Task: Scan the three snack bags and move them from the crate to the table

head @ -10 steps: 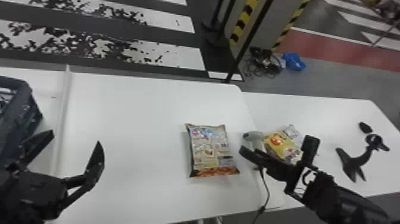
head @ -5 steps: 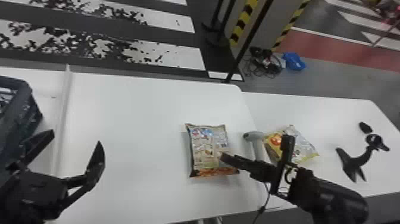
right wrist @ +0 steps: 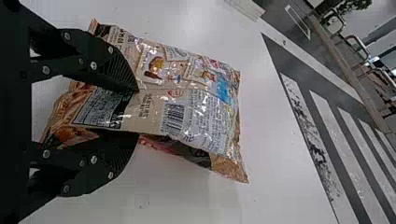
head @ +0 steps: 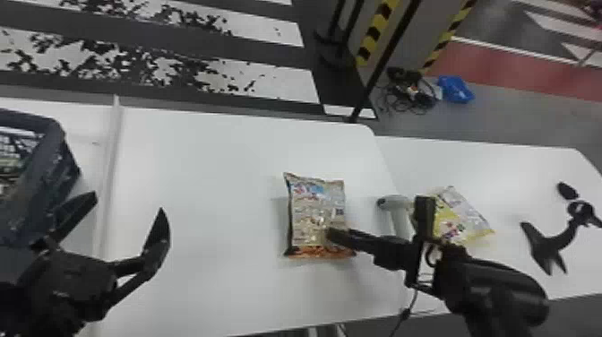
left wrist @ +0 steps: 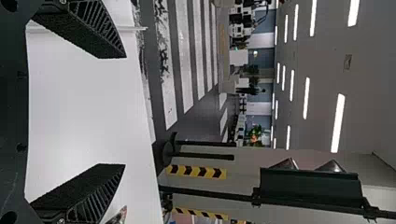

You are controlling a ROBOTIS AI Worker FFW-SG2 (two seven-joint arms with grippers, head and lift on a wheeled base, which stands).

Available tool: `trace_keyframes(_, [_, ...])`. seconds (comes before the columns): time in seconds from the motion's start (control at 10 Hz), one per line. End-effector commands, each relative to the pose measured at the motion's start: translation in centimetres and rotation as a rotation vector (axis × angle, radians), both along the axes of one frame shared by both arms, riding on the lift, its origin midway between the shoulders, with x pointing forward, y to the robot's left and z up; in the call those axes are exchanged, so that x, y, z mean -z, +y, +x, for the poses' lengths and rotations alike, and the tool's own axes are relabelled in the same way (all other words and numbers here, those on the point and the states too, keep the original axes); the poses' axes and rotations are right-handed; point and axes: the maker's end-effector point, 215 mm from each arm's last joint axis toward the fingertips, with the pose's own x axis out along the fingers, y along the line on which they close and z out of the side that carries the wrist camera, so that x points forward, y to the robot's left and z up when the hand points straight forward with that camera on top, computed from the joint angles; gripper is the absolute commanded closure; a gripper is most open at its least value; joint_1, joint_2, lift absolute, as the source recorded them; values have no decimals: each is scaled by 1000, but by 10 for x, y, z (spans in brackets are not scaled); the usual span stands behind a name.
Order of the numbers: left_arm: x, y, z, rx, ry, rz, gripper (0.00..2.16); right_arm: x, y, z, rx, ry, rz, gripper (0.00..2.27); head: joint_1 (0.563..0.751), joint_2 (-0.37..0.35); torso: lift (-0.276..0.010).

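A beige and orange snack bag [head: 316, 215] lies on the white table, and my right gripper [head: 333, 235] is over its near right corner. In the right wrist view, the closing fingers of my right gripper [right wrist: 138, 112] straddle one edge of the snack bag [right wrist: 187, 102], barcode showing. A yellow and silver snack bag [head: 466, 217] lies behind the right gripper, beside the pale handheld scanner [head: 396, 204]. At the left, my left gripper [head: 127, 210] stands open near the dark blue crate [head: 56, 172]; the left wrist view shows the left gripper [left wrist: 124, 111] with nothing between its fingers.
A raised white strip [head: 109, 179] runs between the crate and the table [head: 201, 188]. Black curved objects [head: 553, 246] lie at the far right. The scanner's cord [head: 405, 313] hangs near the front edge.
My right gripper has moved left from beside the scanner to the beige bag, uncovering more of the yellow bag. The left arm has kept still.
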Motion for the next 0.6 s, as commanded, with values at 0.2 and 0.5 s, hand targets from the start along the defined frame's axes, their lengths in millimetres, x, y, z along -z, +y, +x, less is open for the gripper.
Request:
trace_keyframes(0.2, [3, 2, 5, -4, 2, 1, 29, -72, -26, 21, 162, -134, 225, 2243, 695, -290, -62])
trace_keyframes(0.5, [7, 8, 8, -14, 2, -5, 29, -125, -147, 66, 624, -418, 141, 2243, 695, -350, -62])
